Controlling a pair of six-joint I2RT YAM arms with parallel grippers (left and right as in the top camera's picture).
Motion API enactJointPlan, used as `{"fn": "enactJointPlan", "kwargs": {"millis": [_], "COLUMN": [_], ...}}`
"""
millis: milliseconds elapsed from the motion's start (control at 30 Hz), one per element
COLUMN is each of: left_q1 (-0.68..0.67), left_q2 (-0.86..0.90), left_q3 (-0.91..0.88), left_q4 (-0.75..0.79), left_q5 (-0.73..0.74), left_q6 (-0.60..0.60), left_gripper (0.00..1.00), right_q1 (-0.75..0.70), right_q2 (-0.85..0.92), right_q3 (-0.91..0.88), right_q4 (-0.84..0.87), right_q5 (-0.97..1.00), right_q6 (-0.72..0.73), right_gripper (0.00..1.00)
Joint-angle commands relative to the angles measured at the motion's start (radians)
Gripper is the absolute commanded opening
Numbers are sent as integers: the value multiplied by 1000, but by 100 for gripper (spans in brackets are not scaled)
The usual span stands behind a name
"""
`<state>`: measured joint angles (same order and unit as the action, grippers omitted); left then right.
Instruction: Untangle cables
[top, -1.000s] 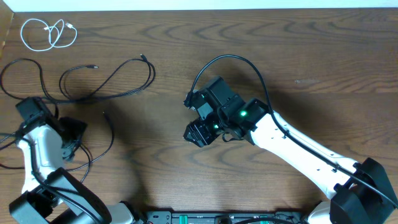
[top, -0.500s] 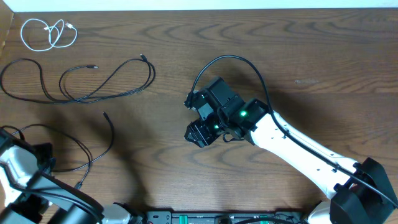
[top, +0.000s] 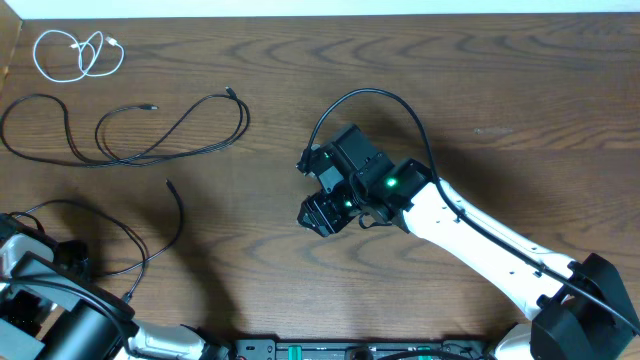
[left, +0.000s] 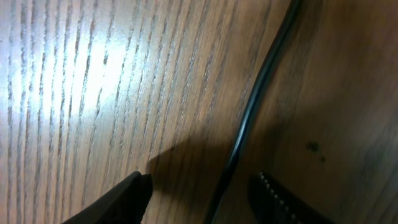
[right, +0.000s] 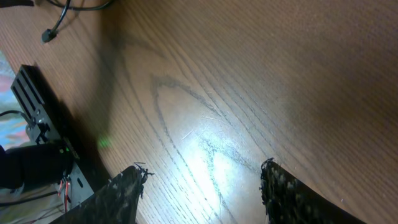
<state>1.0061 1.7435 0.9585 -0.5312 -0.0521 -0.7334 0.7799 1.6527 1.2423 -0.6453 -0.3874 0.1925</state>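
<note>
Wood-grain table (top: 500, 80) | thin black cable (left: 247, 118) | coiled white cable (top: 75, 52)

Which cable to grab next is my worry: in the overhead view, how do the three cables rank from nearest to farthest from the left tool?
1. Lower black cable, bottom left, at the left tool.
2. Long black cable, left, higher up.
3. White cable, top-left corner.

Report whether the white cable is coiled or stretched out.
Coiled: the thin white cable lies in small overlapping loops.
</note>
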Motion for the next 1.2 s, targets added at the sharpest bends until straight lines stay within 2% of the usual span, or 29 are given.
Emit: {"fn": "enactJointPlan", "kwargs": {"millis": [0, 67, 167, 233, 333, 400, 633, 933, 1000, 1033, 1067, 1133, 1167], "left_q1": [3, 2, 2, 2, 2, 2, 2, 2, 2, 2, 2, 2, 2], "left_q2": [31, 52, 80, 86, 86, 86, 86, 85, 85, 85, 85, 85, 85], "left_q3": [14, 14, 14, 14, 14, 14, 18, 69, 89, 100, 119, 141, 153], "left_q4": [6, 14, 24, 46, 69, 85, 180, 182, 173, 165, 143, 115, 97], "left_q5": [-13, -11, 3, 40, 74, 74, 151, 149, 149, 149, 149, 149, 149], "left_q6": [-1, -1, 2, 33, 52, 52, 116, 162, 178, 190, 199, 198, 198], "left_gripper": [53, 49, 33, 25, 19, 8, 8, 8, 8, 12, 29, 56, 59], "right_q1": [7, 8, 7, 7, 7, 7, 7, 7, 7, 7, 7, 7, 7], "right_q2": [-8, -8, -8, -8, -8, -8, -8, -8, -8, -8, -8, -8, -8], "right_q3": [6, 6, 6, 6, 6, 6, 6, 6, 6, 6, 6, 6, 6], "right_q4": [7, 8, 3, 2, 2, 3, -3, -2, -2, -2, -2, -1, 0], "right_q5": [5, 4, 4, 4, 4, 4, 4, 4, 4, 4, 4, 4, 4], "right_q6": [-14, -14, -14, -14, -14, -14, -14, -14, -14, -14, -14, -14, -14], "right_gripper": [59, 60, 60, 60, 60, 60, 60, 61, 62, 62, 62, 62, 62]}}
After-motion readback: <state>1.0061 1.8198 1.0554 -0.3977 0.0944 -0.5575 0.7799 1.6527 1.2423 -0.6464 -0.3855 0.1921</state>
